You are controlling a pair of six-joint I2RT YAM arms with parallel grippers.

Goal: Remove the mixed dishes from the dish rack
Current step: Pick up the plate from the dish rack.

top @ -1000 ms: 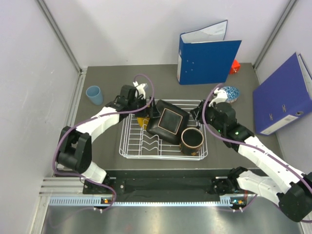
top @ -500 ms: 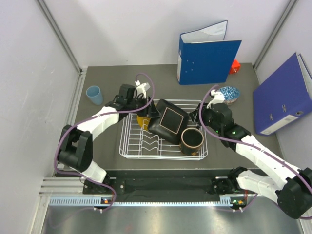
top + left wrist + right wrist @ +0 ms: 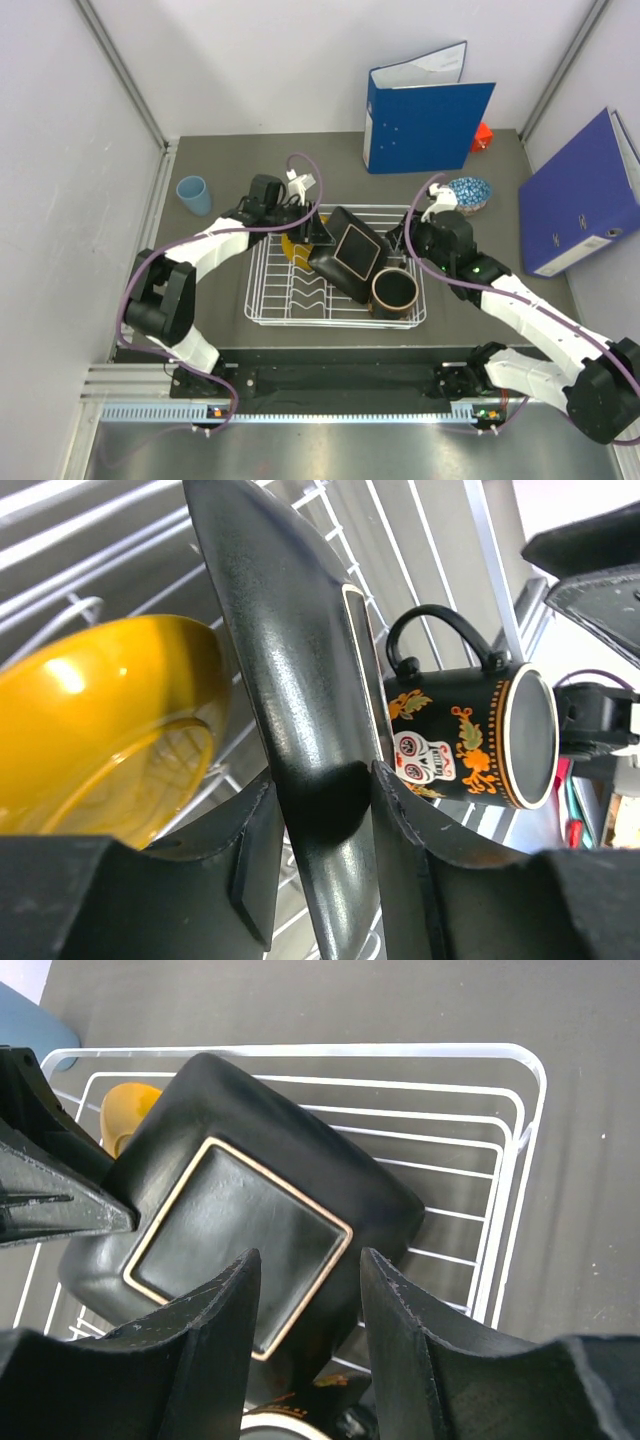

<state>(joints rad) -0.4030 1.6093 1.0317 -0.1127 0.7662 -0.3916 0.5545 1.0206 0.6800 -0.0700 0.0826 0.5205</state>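
The white wire dish rack (image 3: 262, 308) holds the black square plate (image 3: 352, 252), tilted up on edge, the small yellow dish (image 3: 292, 247) left of it and the dark mug (image 3: 394, 290) at the front right. My left gripper (image 3: 316, 234) is shut on the plate's rim (image 3: 300, 680); the yellow dish (image 3: 100, 720) and the mug (image 3: 470, 740) flank it. My right gripper (image 3: 397, 243) is open, hovering above the plate's right corner (image 3: 240, 1220). The light blue cup (image 3: 194, 194) stands on the table at left. The speckled bowl (image 3: 472, 192) sits at back right.
A blue ring binder (image 3: 425, 108) stands at the back and another (image 3: 578, 195) leans at the right wall. A small red block (image 3: 483, 136) lies beside the back binder. Walls close in on the left and right.
The left gripper has tilted the black plate further up and shifted it slightly right. The right gripper has come down slightly, still near the plate's right corner.
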